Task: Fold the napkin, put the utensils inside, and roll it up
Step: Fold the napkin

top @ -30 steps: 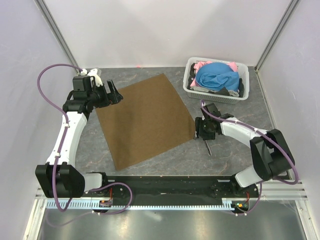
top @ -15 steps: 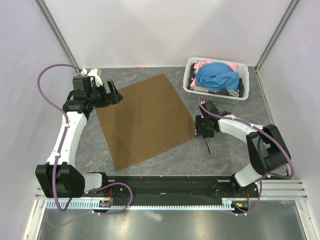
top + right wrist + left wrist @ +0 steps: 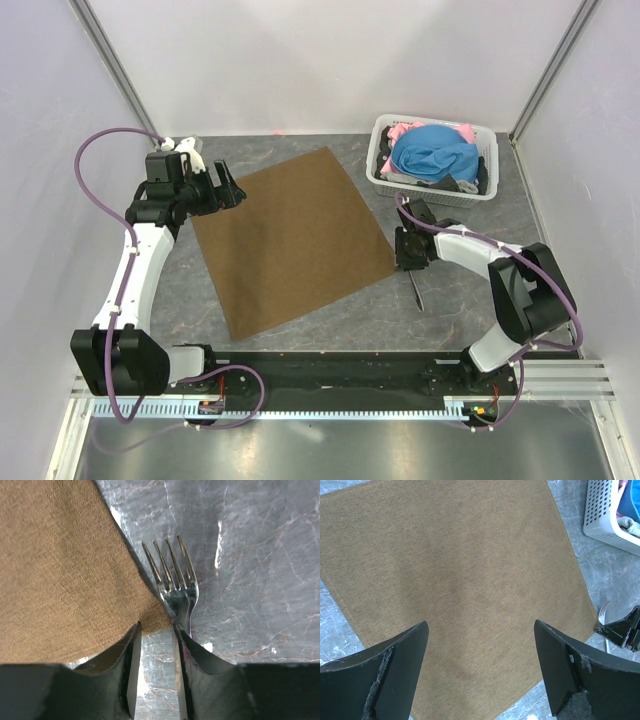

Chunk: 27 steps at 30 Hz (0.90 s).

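Right at the tips of the right claw (image 3: 156, 627), two things meet: the corner of the brown napkin (image 3: 55, 575) and the neck of the silver fork (image 3: 175, 580). The claw is down low over the grey table (image 3: 250, 555), its jaws drawn in to a slim gap. Bare tabletop shows through that gap and nothing is pinched. The napkin's corner sits at the tip of the right finger. The fork's handle slips back under the right finger.

The fork lies flat on the table just beside the napkin's edge. Its four tines point straight ahead of the claw, and its long axis runs in line with the fingers. From above, the handle (image 3: 414, 290) trails out behind the right claw (image 3: 402, 258) toward the near edge of the table.

The napkin (image 3: 290, 235) spreads out flat and unfolded to the left of that claw, turned like a diamond. Past the claw on the far side stands a white basket (image 3: 380, 180) of blue and pink cloth.

Over on the napkin's far left edge, the left claw (image 3: 232, 190) hangs with its jaws spread wide, holding nothing. From its own camera the cloth (image 3: 455, 570) fills the space ahead of the left claw (image 3: 480, 625). The fork's tines (image 3: 603, 611) peek out at the far right.
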Each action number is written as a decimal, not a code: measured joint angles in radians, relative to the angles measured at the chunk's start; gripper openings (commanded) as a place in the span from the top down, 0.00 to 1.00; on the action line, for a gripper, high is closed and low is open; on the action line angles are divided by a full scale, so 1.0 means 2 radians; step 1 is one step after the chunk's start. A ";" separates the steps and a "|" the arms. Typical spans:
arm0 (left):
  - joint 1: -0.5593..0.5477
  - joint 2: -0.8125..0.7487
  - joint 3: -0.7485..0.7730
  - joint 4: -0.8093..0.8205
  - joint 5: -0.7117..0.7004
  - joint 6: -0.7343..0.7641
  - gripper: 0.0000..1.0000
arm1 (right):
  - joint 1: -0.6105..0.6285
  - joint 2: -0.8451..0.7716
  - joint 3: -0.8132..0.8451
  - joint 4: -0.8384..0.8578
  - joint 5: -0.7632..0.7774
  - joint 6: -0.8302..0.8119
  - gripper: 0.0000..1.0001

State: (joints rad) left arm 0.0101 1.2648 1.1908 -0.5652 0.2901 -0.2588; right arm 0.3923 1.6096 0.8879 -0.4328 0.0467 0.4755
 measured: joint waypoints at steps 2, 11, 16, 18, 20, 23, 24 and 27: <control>0.000 0.000 0.000 0.000 0.000 0.000 0.07 | -0.001 0.003 0.003 0.001 0.002 0.000 0.66; 0.000 0.000 0.000 0.000 0.000 0.000 0.07 | -0.002 0.014 0.012 0.009 0.006 -0.009 0.89; 0.000 0.000 0.000 0.000 0.000 0.000 0.07 | -0.002 0.019 0.016 0.016 0.006 -0.014 1.00; 0.000 0.000 0.000 0.000 0.000 0.000 0.07 | -0.002 0.019 0.016 0.017 0.006 -0.014 1.00; 0.000 0.000 0.000 0.000 0.000 0.000 0.07 | -0.002 0.017 0.016 0.017 0.009 -0.014 1.00; 0.000 0.000 0.000 0.000 0.000 0.000 0.07 | -0.003 0.012 0.016 0.010 0.022 -0.017 1.00; 0.000 0.000 0.000 0.000 0.000 0.000 0.07 | -0.006 0.007 0.016 0.004 0.028 -0.019 1.00; 0.000 0.000 0.000 0.000 0.001 0.000 0.07 | -0.017 -0.013 0.016 -0.010 0.043 -0.026 1.00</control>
State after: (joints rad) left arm 0.0101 1.2648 1.1908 -0.5652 0.2916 -0.2592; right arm 0.3584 1.5833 0.9192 -0.4534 0.1333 0.4240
